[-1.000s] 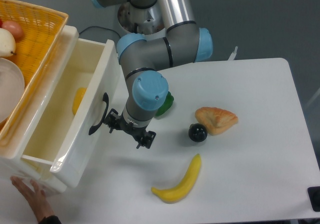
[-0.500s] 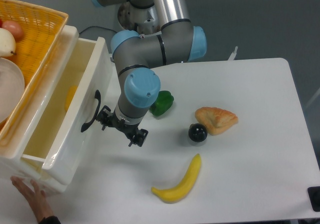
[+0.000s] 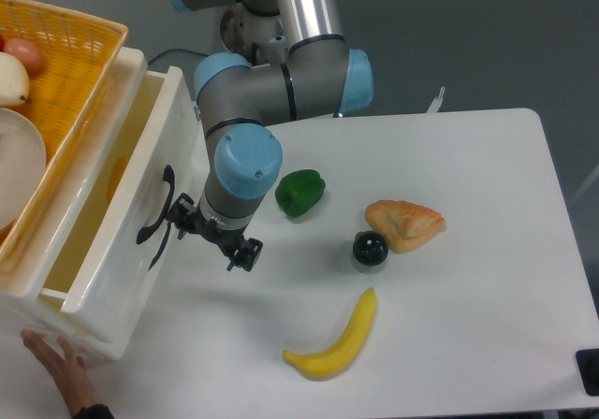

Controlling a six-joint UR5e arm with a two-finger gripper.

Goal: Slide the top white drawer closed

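White top drawer (image 3: 140,241) partly open; our gripper (image 3: 208,238) against its front beside black handle (image 3: 154,217); our grip is open and empty.

The top white drawer (image 3: 140,204) looks like glossy smooth plastic — the basket (image 3: 70,59) slotted plastic, the table (image 3: 487,279) matt.

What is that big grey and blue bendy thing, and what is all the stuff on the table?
That is a robot arm, filmed by one camera looking down from above. Its gripper sits against the front of the top white drawer, by the black handle, and holds nothing that I can see. The drawer is partly open. On the white table lie a banana, a green pepper, a black ball and a pastry. A person's hand rests at the cabinet's bottom corner.
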